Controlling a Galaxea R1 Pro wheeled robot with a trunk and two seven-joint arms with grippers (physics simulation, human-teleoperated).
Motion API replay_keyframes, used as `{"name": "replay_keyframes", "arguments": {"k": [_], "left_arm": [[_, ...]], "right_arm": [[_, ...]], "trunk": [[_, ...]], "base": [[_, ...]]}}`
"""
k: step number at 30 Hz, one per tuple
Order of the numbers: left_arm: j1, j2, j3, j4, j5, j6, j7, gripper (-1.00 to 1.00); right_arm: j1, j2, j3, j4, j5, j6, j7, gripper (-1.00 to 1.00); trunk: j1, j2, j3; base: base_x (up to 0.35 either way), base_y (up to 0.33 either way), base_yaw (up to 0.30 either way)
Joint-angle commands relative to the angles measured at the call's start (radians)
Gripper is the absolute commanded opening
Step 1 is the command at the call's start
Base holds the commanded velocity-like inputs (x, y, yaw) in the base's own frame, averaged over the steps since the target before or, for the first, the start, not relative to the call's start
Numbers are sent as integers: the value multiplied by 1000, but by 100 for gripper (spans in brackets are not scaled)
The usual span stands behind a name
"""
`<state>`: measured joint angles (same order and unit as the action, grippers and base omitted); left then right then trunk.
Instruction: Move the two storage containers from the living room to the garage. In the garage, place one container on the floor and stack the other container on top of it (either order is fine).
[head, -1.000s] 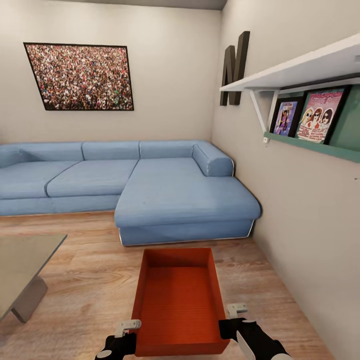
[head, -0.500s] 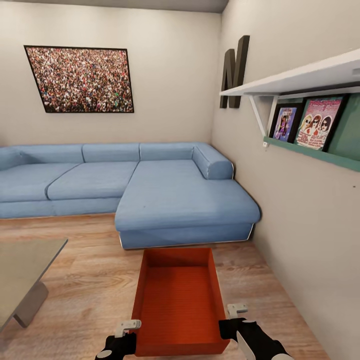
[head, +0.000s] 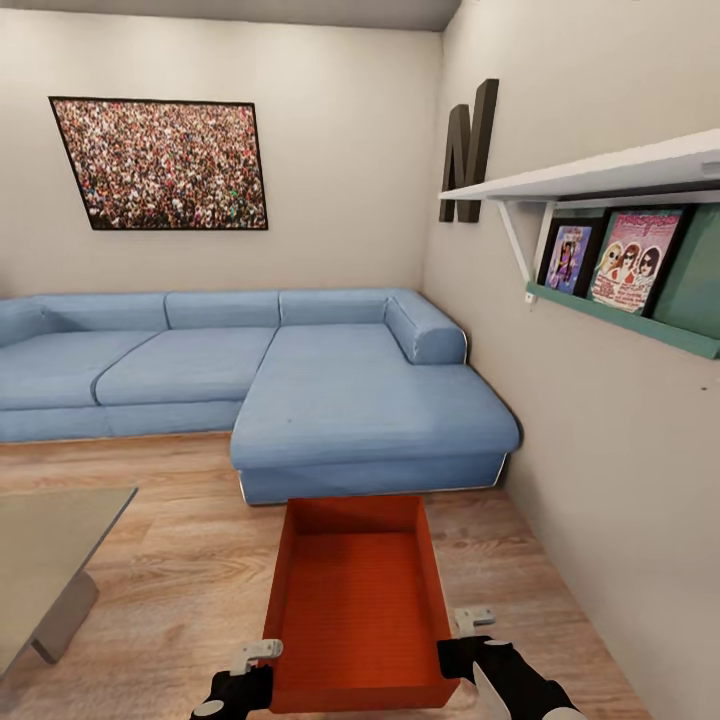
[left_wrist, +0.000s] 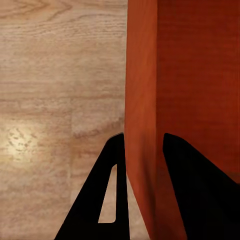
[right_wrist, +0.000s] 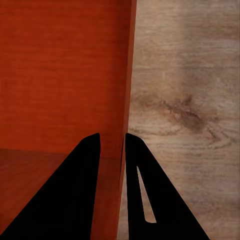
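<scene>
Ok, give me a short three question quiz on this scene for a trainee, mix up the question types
1. True or false: the left gripper and the right gripper each have one finger inside and one outside a side wall of the orange-red storage container.
2. Multiple choice: what lies straight ahead of the container in the head view? A) a red car B) the blue sofa C) a brick fireplace
3. Fill in: the floor under the container is light ____ planking.

Key: 1 true; 2 B; 3 wood.
</scene>
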<state>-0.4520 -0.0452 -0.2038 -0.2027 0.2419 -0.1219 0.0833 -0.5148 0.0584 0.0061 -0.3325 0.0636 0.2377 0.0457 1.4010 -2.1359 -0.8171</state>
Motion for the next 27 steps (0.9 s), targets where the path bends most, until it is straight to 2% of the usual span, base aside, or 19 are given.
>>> {"name": "replay_keyframes", "arguments": {"k": [1,27], "left_arm": [[0,1,2,2,7,-4,10,-100],[0,2,2,2,7,-4,9,-100]], "right_arm": [[-1,-1,-9,-3,15,6,2,-100],[-1,0,-9,-3,15,6,2,-100]], "trunk": [[-4,7,2],[-104,189,84]], "base": [[0,0,0],[0,0,0]]}}
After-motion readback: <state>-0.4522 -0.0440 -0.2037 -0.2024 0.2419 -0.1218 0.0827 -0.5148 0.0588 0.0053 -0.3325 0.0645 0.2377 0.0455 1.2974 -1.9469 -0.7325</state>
